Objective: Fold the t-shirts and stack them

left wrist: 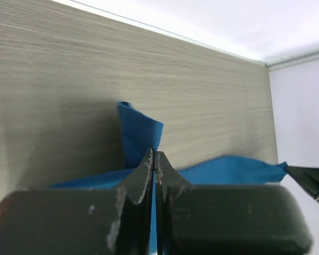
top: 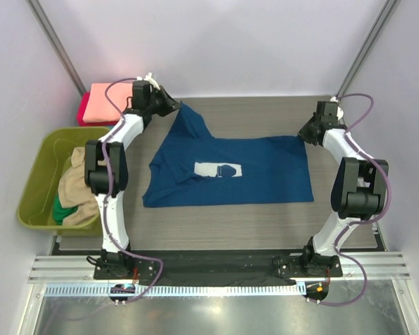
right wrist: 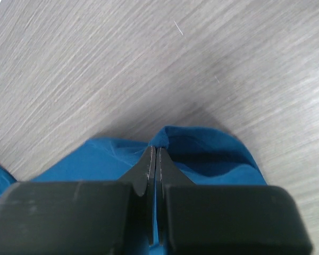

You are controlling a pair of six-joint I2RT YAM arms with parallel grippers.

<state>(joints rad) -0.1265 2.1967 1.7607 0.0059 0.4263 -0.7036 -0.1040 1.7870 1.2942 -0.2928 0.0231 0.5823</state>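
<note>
Navy t-shirt (top: 265,174) pinched by left end effector (top: 175,107), right end effector (top: 302,133).

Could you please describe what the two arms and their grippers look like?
Both the left arm and right arm have white links and black joint housings, with a mauve cable running along each. The left gripper and right gripper each have two black fingers tapering to scuffed wedge tips.

place: robot lab | cues: white booth walls (top: 230,42), aluminium base rail (top: 391,265)
</note>
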